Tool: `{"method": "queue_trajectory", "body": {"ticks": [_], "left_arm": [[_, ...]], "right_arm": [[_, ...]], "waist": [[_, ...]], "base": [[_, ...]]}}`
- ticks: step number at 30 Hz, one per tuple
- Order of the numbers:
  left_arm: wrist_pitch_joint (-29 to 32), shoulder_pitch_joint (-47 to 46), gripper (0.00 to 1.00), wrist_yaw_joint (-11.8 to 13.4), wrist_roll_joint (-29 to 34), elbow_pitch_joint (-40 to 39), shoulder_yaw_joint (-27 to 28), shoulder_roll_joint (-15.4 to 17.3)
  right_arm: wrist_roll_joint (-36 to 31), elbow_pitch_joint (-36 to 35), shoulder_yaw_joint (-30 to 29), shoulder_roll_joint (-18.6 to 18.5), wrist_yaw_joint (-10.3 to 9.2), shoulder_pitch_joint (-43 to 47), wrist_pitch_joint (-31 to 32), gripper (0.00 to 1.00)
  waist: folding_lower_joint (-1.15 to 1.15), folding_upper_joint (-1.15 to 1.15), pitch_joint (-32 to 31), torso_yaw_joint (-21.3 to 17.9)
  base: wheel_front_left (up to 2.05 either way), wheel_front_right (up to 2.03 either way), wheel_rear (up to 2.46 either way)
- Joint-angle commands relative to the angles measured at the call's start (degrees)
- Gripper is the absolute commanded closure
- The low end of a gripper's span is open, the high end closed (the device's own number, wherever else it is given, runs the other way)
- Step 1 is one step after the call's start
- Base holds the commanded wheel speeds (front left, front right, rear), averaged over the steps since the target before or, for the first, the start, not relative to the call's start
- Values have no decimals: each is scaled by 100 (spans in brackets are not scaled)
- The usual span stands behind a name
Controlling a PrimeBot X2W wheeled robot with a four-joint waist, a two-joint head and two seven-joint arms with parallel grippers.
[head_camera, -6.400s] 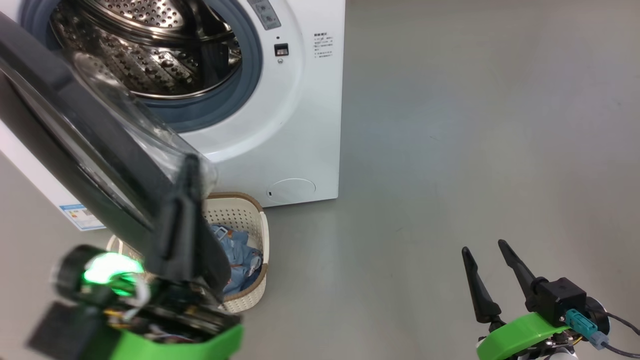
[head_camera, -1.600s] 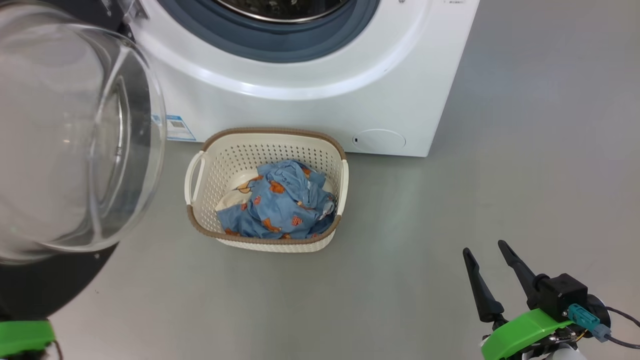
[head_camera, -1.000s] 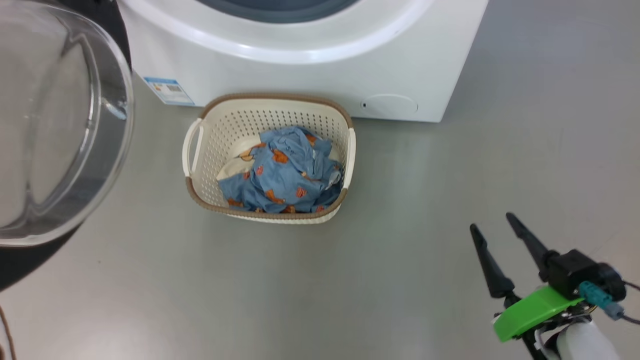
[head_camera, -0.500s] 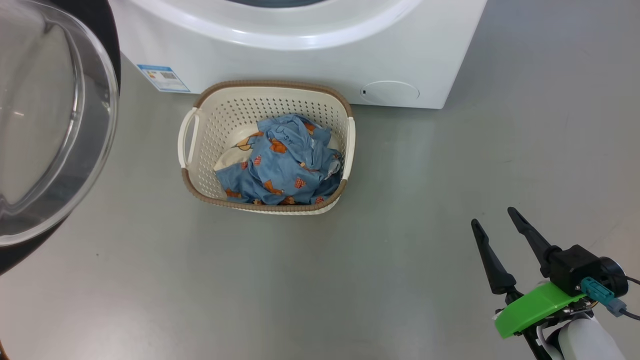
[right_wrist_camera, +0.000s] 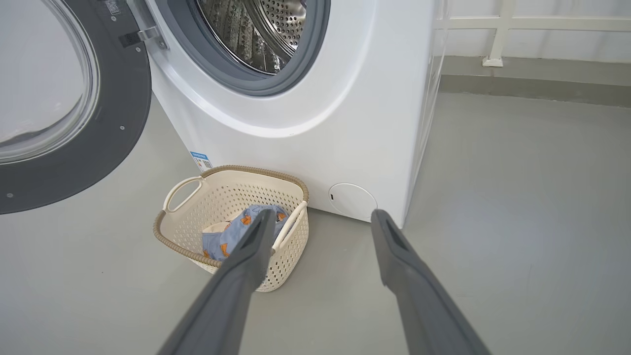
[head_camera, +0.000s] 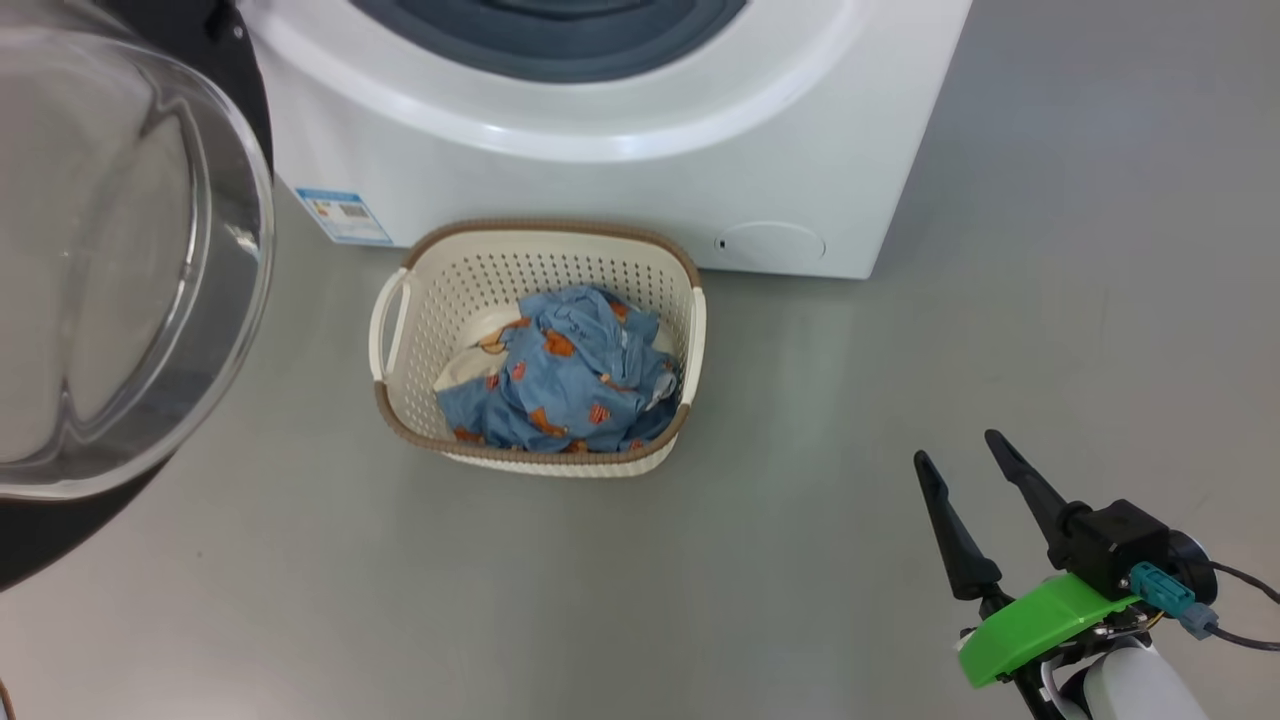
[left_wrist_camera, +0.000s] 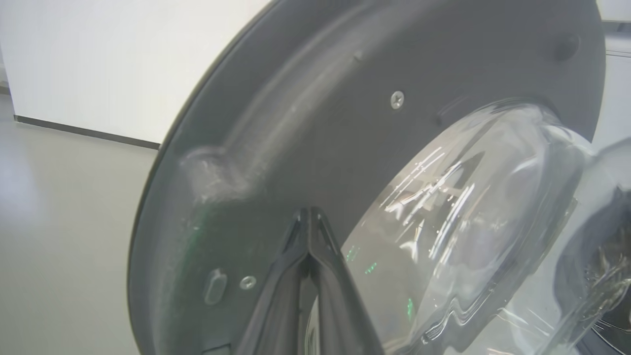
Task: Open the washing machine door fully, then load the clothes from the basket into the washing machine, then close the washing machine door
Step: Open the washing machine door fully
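The washing machine [head_camera: 600,160] stands at the top of the head view, and its door [head_camera: 120,270] is swung wide open at the left, glass bowl toward me. Before the machine sits the basket [head_camera: 548,229], holding the blue, orange-printed clothes [head_camera: 565,385] and a cream piece. My right gripper [head_camera: 956,448] hovers open and empty at the lower right, well clear of the basket. The right wrist view shows the steel drum [right_wrist_camera: 256,29], the basket [right_wrist_camera: 256,171] and clothes [right_wrist_camera: 229,239] beyond the open right gripper [right_wrist_camera: 323,213]. My left gripper [left_wrist_camera: 308,213] is shut and empty, its tips close to the door's dark inner rim [left_wrist_camera: 305,108].
Bare grey floor [head_camera: 1000,250] spreads to the right of the machine and in front of the basket. A round flap [head_camera: 770,243] and a blue label [head_camera: 345,215] mark the machine's lower front. A white railing [right_wrist_camera: 498,29] runs behind the machine.
The door has swung from half open to wide open over the last seconds. The head view has since shifted, so the basket sits slightly lower in it. Both grippers keep their states.
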Motion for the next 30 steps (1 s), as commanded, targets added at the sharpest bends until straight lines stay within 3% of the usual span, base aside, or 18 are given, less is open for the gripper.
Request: {"method": "queue_trajectory", "body": {"ticks": [1,12,16,21,22,23,30], "left_arm": [[-12,189,100,-30,9,-232,16,250],[-12,909,100,-84,-257,-747,-1026,249],[-12,1174,100,61,-423,-948,-1516,249],[-12,1563,58,335,-531,-1212,-2244,249],[-12,1634,11,387,-553,-1268,-2383,249],[-12,1717,0,438,-576,-1321,-2521,249],[-12,2165,0,680,-681,-1574,-3156,249]], "right_arm": [[46,-89,124,34,17,57,-69,0],[68,20,146,175,17,224,-69,0],[58,32,146,234,17,275,-69,0],[32,10,161,288,17,285,-69,0],[32,4,158,290,17,275,-69,0],[32,-6,154,295,17,270,-69,0],[32,-110,112,365,17,270,-69,0]], "waist": [[0,0,-150,-36],[0,0,-545,-174],[0,0,-668,-236],[0,0,-750,-356],[0,0,-761,-378],[0,0,-776,-408],[0,0,-828,-661]], "base": [[0,0,0],[0,0,0],[0,0,0],[0,0,0],[0,0,0],[0,0,0],[0,0,0]]}}
